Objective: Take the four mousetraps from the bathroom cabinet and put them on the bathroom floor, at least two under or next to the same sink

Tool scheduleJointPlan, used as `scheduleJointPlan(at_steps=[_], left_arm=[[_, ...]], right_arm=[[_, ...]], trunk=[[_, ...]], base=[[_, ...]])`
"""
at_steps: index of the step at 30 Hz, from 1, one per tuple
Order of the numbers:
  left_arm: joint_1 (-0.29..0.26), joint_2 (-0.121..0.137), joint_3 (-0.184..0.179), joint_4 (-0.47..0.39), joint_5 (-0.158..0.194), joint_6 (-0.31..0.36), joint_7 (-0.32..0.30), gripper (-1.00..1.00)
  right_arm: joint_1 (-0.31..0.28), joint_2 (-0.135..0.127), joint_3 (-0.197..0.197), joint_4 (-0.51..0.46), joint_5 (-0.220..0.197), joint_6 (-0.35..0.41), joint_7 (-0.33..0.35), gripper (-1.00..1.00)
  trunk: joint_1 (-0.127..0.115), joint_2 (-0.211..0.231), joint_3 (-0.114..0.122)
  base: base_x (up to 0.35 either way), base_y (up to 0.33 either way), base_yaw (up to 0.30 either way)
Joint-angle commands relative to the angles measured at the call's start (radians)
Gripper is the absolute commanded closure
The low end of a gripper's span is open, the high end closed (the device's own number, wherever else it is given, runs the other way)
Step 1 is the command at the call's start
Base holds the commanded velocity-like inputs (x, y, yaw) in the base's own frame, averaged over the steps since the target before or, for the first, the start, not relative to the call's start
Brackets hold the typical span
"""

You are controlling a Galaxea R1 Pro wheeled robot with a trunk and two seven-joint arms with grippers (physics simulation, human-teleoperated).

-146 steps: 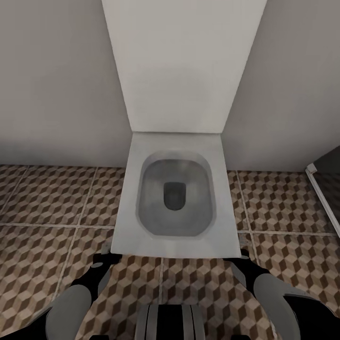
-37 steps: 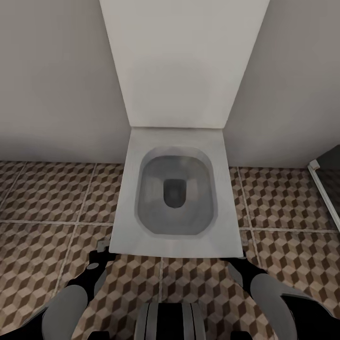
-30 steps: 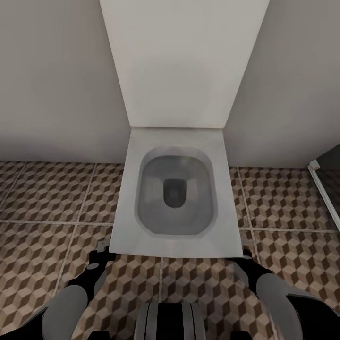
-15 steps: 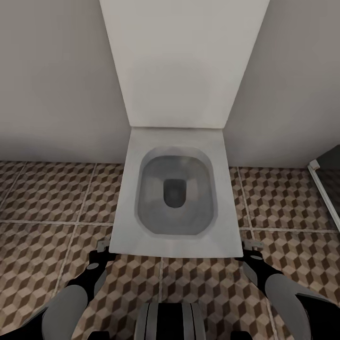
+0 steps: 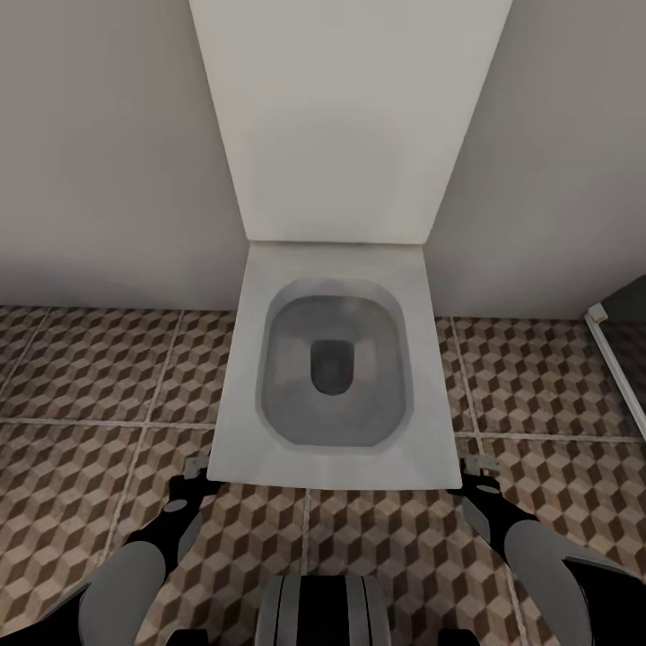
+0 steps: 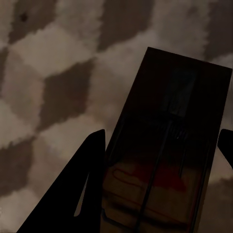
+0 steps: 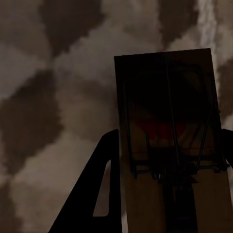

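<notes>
Wooden mousetrap (image 6: 165, 160) clamped in left gripper (image 6: 160, 145) | second mousetrap (image 7: 170, 145) clamped in right gripper (image 7: 167, 150) | both low over bathroom floor (image 5: 90, 377) beside toilet (image 5: 332, 377), probably for release

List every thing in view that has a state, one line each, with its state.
Toilet: lid raised against the wall, bowl open.
Left gripper: shut on a mousetrap, just above the bathroom floor.
Right gripper: shut on a second mousetrap, just above the floor tiles.
Glass panel: whether open or shut cannot be told.
</notes>
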Motion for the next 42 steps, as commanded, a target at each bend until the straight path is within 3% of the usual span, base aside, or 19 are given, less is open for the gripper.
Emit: scheduleJointPlan(at_steps=[1,42], left_arm=[[-0.001,0.000,0.006,0.000,-0.012,-0.004,0.006,1.00],[-0.001,-0.002,0.006,-0.025,-0.012,-0.038,0.012,1.00]], right_arm=[[-0.001,0.000,-0.008,0.001,0.006,-0.004,0.001,1.00],[-0.001,0.002,-0.009,0.002,0.006,-0.004,0.001,1.00]], trunk=[[0.000,0.000,0.000],[0.000,0.000,0.000]], base=[[0.000,0.000,0.000],[0.035,0.001,0.000]])
